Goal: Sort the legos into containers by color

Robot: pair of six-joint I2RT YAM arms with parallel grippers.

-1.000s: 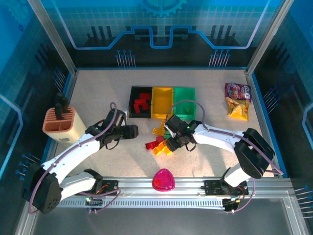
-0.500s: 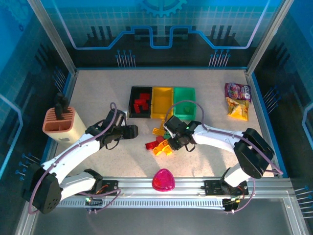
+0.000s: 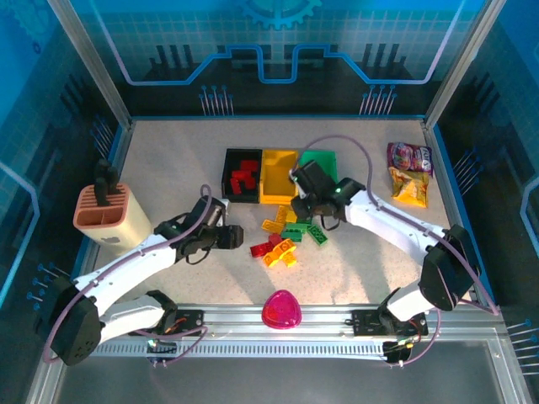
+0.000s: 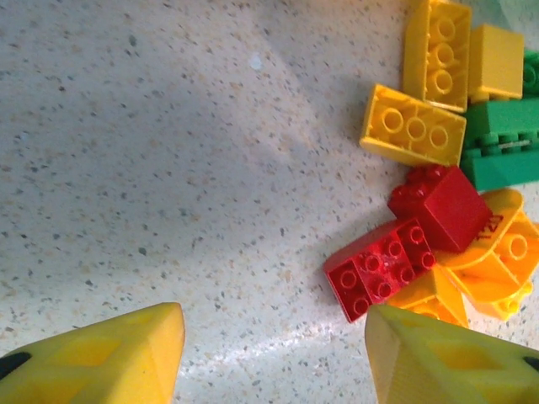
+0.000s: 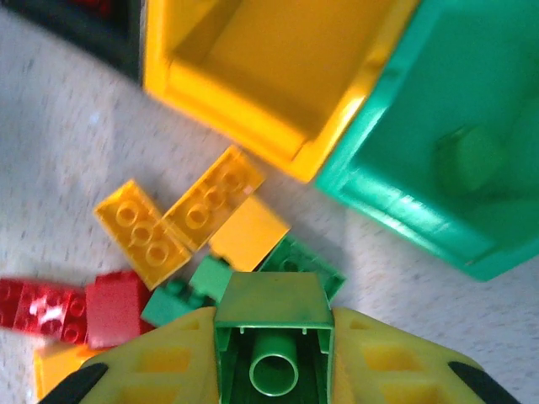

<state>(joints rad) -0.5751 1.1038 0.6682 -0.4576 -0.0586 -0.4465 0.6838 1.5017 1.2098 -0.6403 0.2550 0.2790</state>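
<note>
- Between the yellow fingers of the right gripper (image 5: 274, 358), a green brick (image 5: 274, 324) is pinched end-on, with its hollow underside facing the wrist camera.
- That gripper hangs just in front of the near rims of the yellow bin (image 5: 227, 109) and the green bin (image 5: 396, 202), which touch side by side.
- The black bin (image 3: 227, 177) ends the row on the left, toward the far edge of the table (image 3: 168, 168), and holds red bricks (image 3: 244, 178).
- Loose legos (image 3: 282, 240) in yellow, red and green lie in a pile at the table's middle, just nearer than the bins.
- The right arm (image 3: 396, 231) rises from the near right corner, bends by the right edge and slants far-left.
- The left gripper (image 4: 274, 337) is spread with nothing between its jaws, low over bare table just left of the pile.
- The left arm (image 3: 135, 261) stretches from the near left corner toward the middle.
- A pink object (image 3: 280, 310) lies by the near edge.
</note>
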